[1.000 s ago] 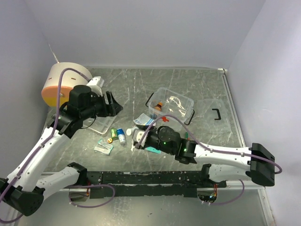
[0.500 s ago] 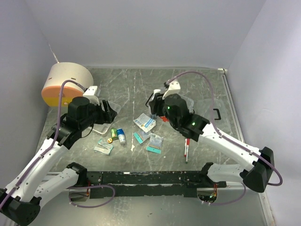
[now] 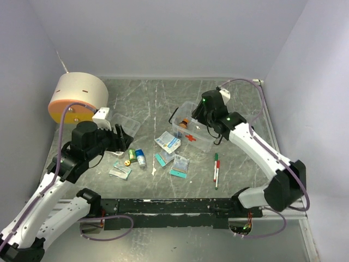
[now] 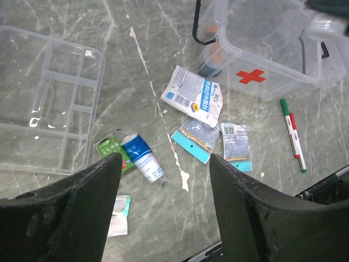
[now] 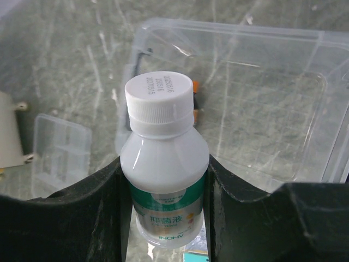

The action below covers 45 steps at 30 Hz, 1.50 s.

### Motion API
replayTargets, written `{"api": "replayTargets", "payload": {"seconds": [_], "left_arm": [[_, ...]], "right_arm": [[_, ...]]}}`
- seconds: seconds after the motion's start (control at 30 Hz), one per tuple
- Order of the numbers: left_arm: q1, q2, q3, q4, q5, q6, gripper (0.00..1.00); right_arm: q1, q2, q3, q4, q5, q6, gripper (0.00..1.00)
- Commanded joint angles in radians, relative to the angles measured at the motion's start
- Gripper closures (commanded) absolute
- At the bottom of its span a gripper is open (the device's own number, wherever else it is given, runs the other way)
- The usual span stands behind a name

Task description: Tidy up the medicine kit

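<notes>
We list one white bottle (image 5: 163,158), pinched upright by the right hand (image 5: 163,191) over the clear box (image 5: 262,82), apparently for stowing inside; left hand (image 4: 163,174) spread, empty.

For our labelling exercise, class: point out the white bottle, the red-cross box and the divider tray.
white bottle (image 5: 163,158), right wrist view, shoulder below the cap.
red-cross box (image 4: 283,82), left wrist view, front wall beside the cross.
divider tray (image 4: 22,76), left wrist view, bare compartment floor.
</notes>
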<state>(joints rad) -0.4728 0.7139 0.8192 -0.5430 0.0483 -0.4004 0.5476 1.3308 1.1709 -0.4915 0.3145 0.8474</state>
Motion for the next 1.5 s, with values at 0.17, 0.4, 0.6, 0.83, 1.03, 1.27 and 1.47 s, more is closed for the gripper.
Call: {"api": "replayTargets", "payload": {"seconds": [0.17, 0.4, 0.6, 0.83, 1.03, 1.27, 1.47], "left_arm": [[0.004, 0.025, -0.001, -0.010, 0.021, 0.003, 0.21], [0.003, 0.046, -0.004, -0.003, 0.040, 0.009, 0.19], [0.003, 0.063, -0.005, -0.002, 0.049, 0.014, 0.23], [0.003, 0.075, -0.004, -0.002, 0.045, 0.015, 0.24], [0.003, 0.086, -0.003, -0.003, 0.047, 0.018, 0.25], [0.004, 0.061, -0.005, -0.002, 0.027, 0.018, 0.25], [0.003, 0.066, -0.003, -0.003, 0.021, 0.021, 0.26]], "right_arm": [[-0.100, 0.250, 0.108, -0.067, -0.245, 0.009, 0.99], [-0.100, 0.363, 0.134, -0.069, -0.233, 0.045, 1.00], [-0.100, 0.458, 0.177, -0.084, -0.222, 0.010, 1.00], [-0.100, 0.501, 0.149, -0.066, -0.214, 0.022, 1.00], [-0.100, 0.546, 0.162, -0.039, -0.241, 0.017, 0.86], [-0.091, 0.558, 0.136, 0.014, -0.291, 0.004, 0.69], [-0.090, 0.551, 0.128, 0.012, -0.319, 0.000, 0.55]]}}
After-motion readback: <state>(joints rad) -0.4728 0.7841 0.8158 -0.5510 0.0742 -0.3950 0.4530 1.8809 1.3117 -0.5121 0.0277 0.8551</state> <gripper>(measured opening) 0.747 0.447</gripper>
